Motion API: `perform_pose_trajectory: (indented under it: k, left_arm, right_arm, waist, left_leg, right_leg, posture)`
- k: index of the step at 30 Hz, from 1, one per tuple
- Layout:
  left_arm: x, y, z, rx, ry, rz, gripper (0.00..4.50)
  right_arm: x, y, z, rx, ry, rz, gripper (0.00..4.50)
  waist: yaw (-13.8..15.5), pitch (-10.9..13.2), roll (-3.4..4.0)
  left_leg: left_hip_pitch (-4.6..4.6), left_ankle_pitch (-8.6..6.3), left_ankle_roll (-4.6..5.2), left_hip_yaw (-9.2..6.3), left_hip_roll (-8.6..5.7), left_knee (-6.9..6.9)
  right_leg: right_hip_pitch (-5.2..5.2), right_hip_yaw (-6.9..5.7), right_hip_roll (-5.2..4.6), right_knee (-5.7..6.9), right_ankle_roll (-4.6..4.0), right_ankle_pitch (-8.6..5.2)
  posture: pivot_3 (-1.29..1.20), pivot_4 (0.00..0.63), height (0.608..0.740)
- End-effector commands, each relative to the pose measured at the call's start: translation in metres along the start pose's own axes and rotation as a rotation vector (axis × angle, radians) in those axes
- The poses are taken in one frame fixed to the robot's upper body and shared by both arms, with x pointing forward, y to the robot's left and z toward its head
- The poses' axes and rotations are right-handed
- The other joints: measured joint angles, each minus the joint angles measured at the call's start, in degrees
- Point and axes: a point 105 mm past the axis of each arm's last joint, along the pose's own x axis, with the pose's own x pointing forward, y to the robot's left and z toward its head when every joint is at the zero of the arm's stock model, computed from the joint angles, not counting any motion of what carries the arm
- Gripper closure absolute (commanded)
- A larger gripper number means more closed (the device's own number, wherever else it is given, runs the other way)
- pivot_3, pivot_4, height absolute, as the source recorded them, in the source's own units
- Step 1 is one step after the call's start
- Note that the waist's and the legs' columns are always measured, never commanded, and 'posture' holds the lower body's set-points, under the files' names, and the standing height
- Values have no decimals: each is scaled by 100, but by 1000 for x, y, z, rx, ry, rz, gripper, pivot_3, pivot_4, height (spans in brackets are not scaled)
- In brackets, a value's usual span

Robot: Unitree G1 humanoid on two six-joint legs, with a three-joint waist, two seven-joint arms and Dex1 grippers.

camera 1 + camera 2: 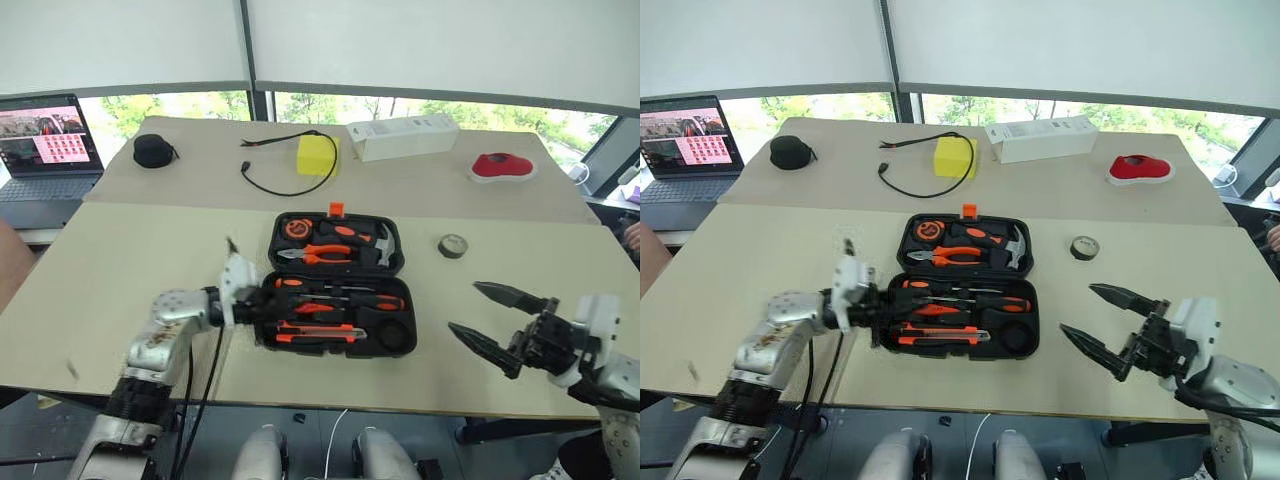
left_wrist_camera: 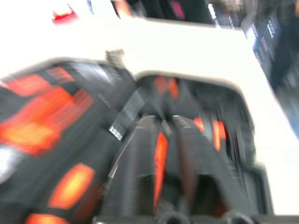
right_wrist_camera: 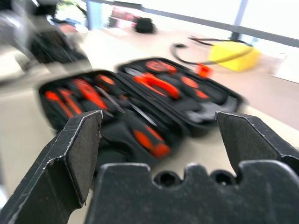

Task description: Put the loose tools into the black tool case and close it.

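Right jaws [image 1: 498, 322] are spread wide and empty, left jaws [image 1: 883, 306] I cannot tell; screwdrivers [image 1: 340, 298] and knife [image 1: 318, 333] lie in the open black tool case [image 1: 336, 283], the tape roll [image 1: 453, 245] waits on the desk [image 1: 120, 280].

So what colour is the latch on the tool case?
Orange: the latch on the black tool case, clearest in the left eye view.

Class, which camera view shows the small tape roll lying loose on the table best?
The left eye view: the tape roll lies unblocked on the table, right of the open tool case. The right eye view shows it equally plainly. The wrist views give the case's inside.
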Motion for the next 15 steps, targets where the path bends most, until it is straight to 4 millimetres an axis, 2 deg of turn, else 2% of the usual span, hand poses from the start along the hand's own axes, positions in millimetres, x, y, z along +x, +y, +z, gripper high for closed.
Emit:
perform_pose_trajectory:
  k: [1, 6, 9, 13, 15]
  left_arm:
    - [-36, -4, 18, 27, -77, 44, 1963]
    - [-71, -2, 20, -33, -95, 131, 124]
    - [-86, 0, 16, -53, -62, 159, 29]
    - [-83, -5, 12, -70, -34, 113, 29]
    - [-79, -8, 10, -71, -32, 91, 29]
  right_arm:
    - [-34, -27, -12, -51, 21, -216, 0]
    - [-55, -37, -31, -67, 61, -325, 0]
    - [-50, -43, -25, -69, 47, -321, 0]
    - [-19, -62, -6, -78, 89, -198, 0]
    - [0, -76, -1, -100, 169, -147, 0]
  waist:
    - [-13, 0, 0]
    - [-50, 2, 3]
    - [-52, 2, 4]
    - [-83, 12, 21]
    - [-111, 14, 19]
  left_leg:
    - [2, -1, 1, 1, -2, -2]
    - [8, -2, 1, 6, -1, -14]
    - [14, -1, 1, 6, 3, -14]
    - [16, -2, 1, 14, 2, -16]
    - [18, -1, 1, 19, 1, -16]
  right_leg:
    - [1, 0, -3, -1, 2, -1]
    - [-3, 5, -5, -4, -2, -3]
    - [0, 5, -4, -4, -6, -6]
    - [-3, 18, -14, -4, -5, -6]
    - [-4, 21, -12, -5, -4, -4]
  posture:
    - [0, 150, 740]
    - [0, 150, 740]
    - [0, 150, 740]
    - [0, 150, 740]
    - [0, 150, 740]
